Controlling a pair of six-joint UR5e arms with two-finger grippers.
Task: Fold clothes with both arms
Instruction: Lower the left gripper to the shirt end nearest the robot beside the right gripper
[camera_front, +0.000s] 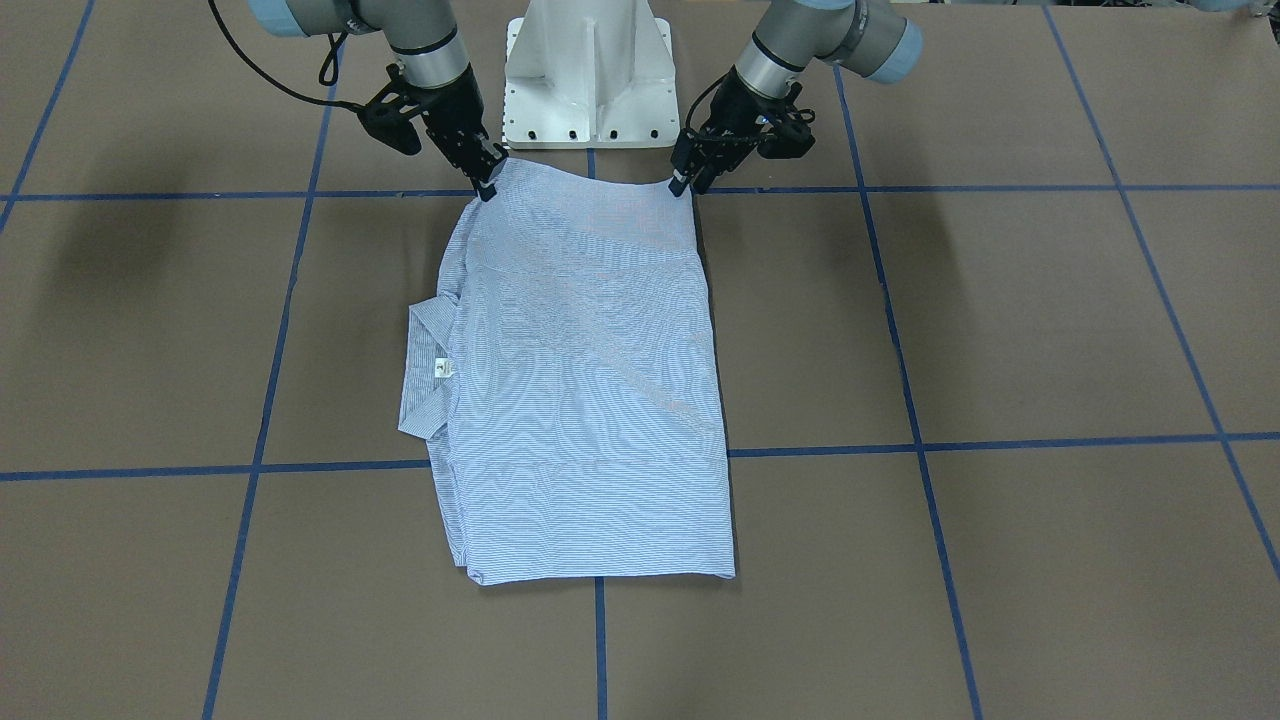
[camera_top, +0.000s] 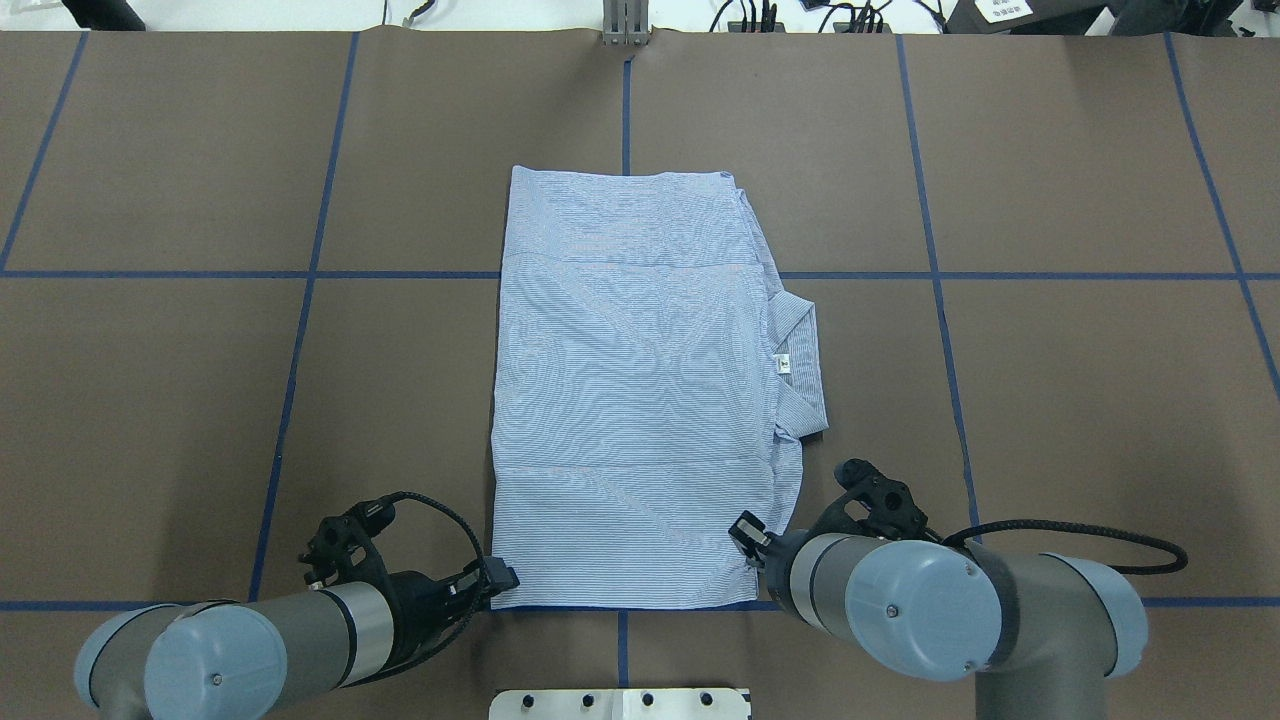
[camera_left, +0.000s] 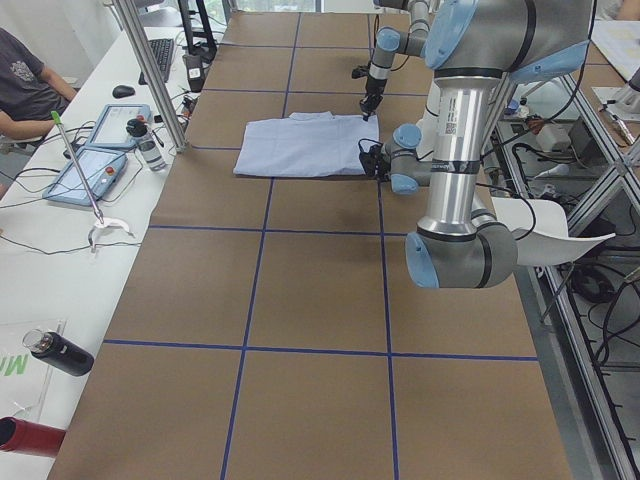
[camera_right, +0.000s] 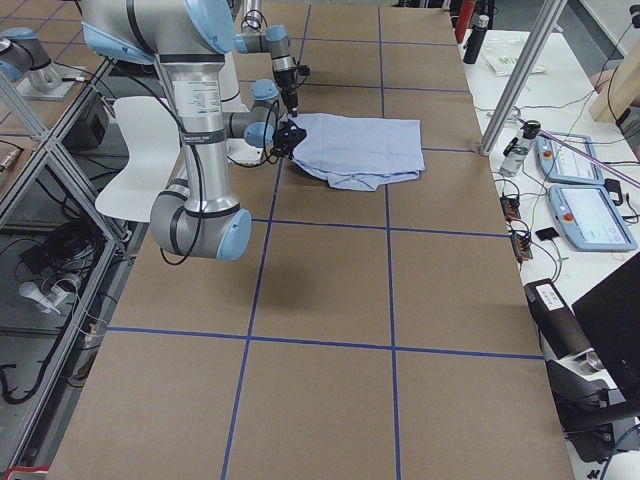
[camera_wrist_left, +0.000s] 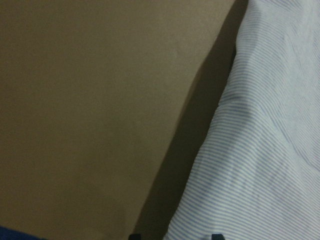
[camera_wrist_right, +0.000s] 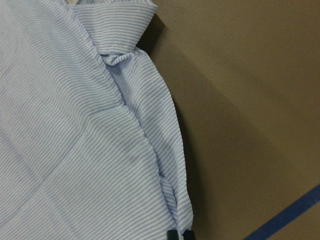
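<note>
The light blue striped shirt (camera_front: 590, 380) lies folded into a long rectangle on the brown table, also seen from overhead (camera_top: 640, 400). Its collar (camera_top: 800, 360) with the white label (camera_top: 784, 364) sticks out on my right. My left gripper (camera_front: 688, 184) sits at the shirt's near left corner (camera_wrist_left: 265, 150). Its fingertips stand apart, with the cloth edge between them. My right gripper (camera_front: 489, 186) is at the near right corner, fingertips together on the shirt's edge (camera_wrist_right: 75, 125). The right corner is slightly raised.
The white pedestal base (camera_front: 588, 75) stands just behind the shirt's near edge. Blue tape lines (camera_top: 310, 300) grid the table. In the side views, a metal post (camera_left: 150, 70), tablets (camera_left: 90, 170) and bottles stand along the far table edge, where a person (camera_left: 25, 80) sits.
</note>
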